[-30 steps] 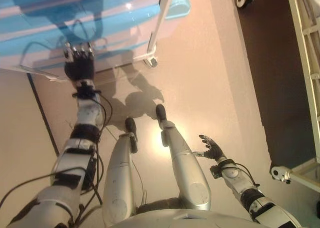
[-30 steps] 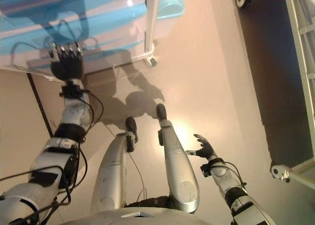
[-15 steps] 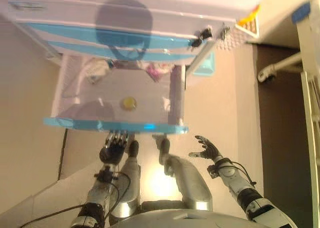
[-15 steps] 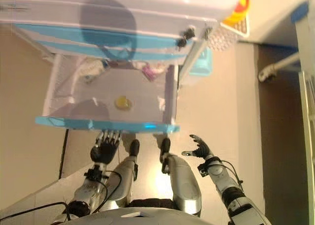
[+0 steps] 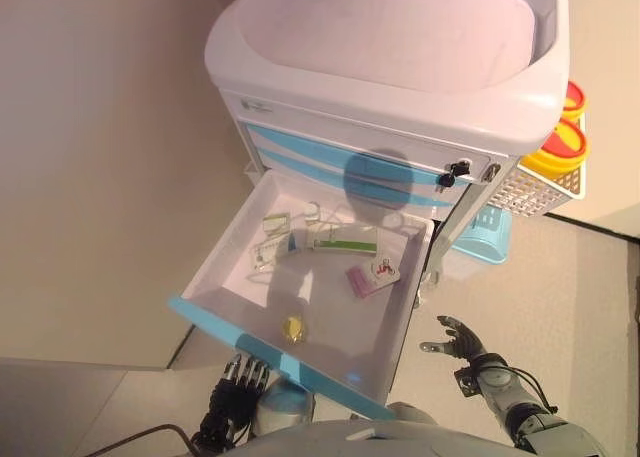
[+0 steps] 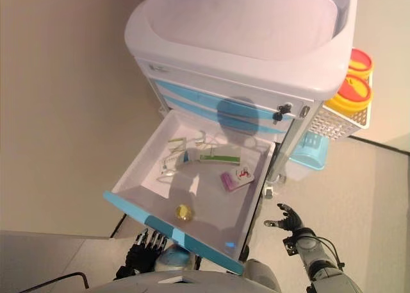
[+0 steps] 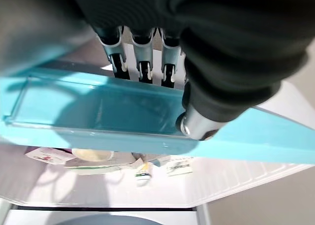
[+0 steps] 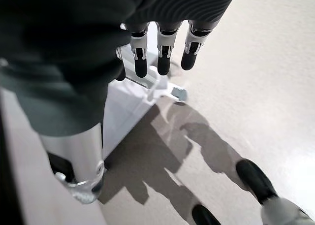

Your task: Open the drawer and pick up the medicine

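The white cart's (image 5: pixel 400 87) lower drawer (image 5: pixel 225 262) stands pulled out. In it lie a green-and-white tube box (image 5: pixel 343 242), a pink-and-white packet (image 5: pixel 372 275), a small yellow round thing (image 5: pixel 293 326) and clear blister packs (image 5: pixel 268 239). My left hand (image 5: pixel 240 382) is below the drawer's blue front (image 7: pixel 123 112), and its straight fingers (image 7: pixel 143 62) reach up against that front's edge. It holds nothing from the drawer. Out to the right of the drawer, low above the floor, my right hand (image 5: pixel 460 339) hangs open and empty.
A wire basket (image 5: pixel 535 185) with yellow-lidded tubs (image 5: pixel 562 137) hangs on the cart's right side. Below it is a light blue bin (image 5: pixel 488 239). Two shut blue drawers (image 5: pixel 330 157) sit above the open one. A beige wall runs along the left.
The camera has swung up, so the whole cart now shows. The drawer stays pulled out, my left hand stays at its blue front, and my right hand stays open beside it.
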